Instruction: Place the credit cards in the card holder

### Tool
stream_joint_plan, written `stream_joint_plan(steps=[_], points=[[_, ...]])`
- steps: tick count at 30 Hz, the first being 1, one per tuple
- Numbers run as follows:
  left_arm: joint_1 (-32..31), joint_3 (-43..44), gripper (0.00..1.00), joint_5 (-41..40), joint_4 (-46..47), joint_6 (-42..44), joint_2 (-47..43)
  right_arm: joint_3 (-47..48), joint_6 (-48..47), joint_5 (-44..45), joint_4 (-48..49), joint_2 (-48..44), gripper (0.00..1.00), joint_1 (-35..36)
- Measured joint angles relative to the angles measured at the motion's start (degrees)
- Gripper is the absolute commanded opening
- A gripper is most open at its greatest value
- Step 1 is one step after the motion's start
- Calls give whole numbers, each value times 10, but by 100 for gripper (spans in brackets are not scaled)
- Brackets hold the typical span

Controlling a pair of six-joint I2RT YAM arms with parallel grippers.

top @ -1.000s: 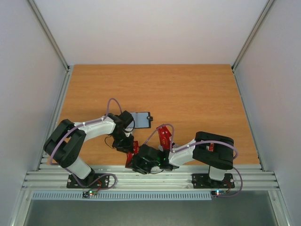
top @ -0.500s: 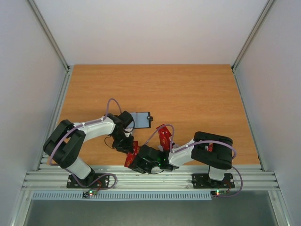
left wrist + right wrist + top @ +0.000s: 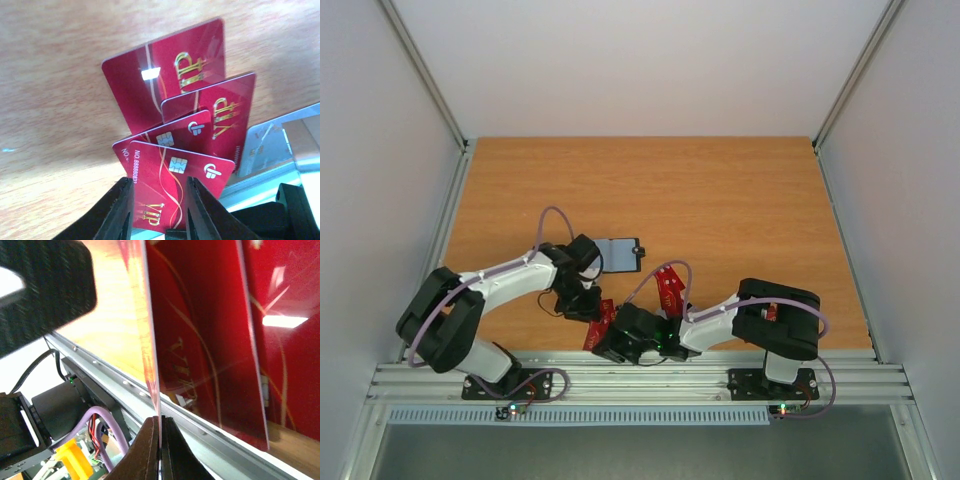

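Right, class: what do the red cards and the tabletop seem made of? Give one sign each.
Red cards: probably glossy plastic, thin, with a bright glare patch. Tabletop: wood grain streaks, possibly laminate; low sheen.

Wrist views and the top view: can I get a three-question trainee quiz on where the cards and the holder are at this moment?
1. True or false: the right fingers are shut on the edge of a red card.
2. In the left wrist view, how many red cards lie fanned on the table? A two, B four, C seven.
3. Short answer: in the top view, which arm's wrist is beside the card holder?
Key: 1 true; 2 B; 3 the left arm.
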Motion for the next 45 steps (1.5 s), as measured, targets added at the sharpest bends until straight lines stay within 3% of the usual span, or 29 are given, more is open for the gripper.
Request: stream_joint_plan(steps=[5, 10, 22, 27, 38, 45], points=[[4, 36, 46, -37, -24, 7, -38, 16, -23, -1, -53, -21, 1, -7], [16, 100, 53, -70, -50, 33, -84, 36, -63, -13, -130, -53, 1, -27], [41, 230, 73, -126, -126, 89, -149, 152, -229, -126, -350, -150, 1, -147], [42, 250, 73, -126, -139, 99, -166, 204, -308, -195, -453, -171, 1, -228], [44, 259, 72, -14, -126, 69, -184, 281, -444, -327, -617, -192, 1, -352], [92, 318, 64, 58, -96, 48, -155, 325, -482, -369, -642, -191, 1, -425]])
